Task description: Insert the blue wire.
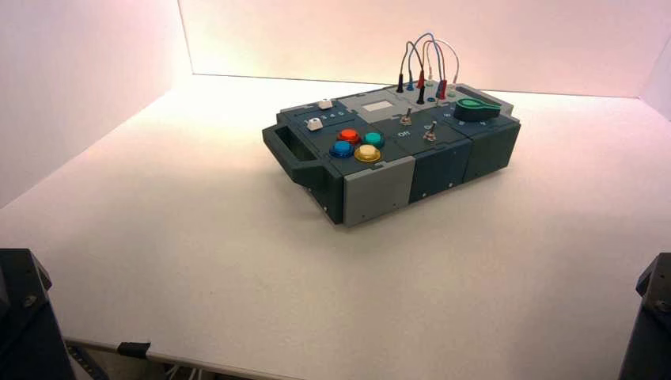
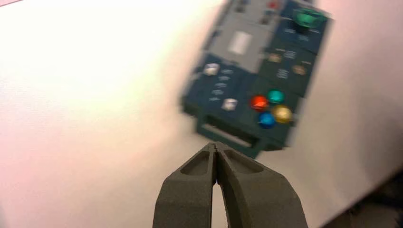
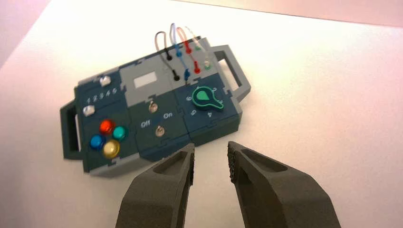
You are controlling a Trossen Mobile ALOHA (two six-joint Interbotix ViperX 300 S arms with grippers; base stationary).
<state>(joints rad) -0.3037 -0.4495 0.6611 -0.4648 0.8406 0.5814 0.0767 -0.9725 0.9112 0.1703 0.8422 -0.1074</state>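
Observation:
The blue wire arches at the back of the box among the other leads. In the right wrist view the blue wire shows two blue plugs by the grey socket panel; I cannot tell whether both are seated. My right gripper is open and empty, hovering well short of the box on its near side. My left gripper is shut and empty, also off the box, near its handle end. In the high view only the arms' dark bases show at the bottom corners.
A lead with black plugs and one with red plugs stand beside the blue one. A green knob, two toggle switches, four coloured buttons and white sliders sit on the box. White walls enclose the table.

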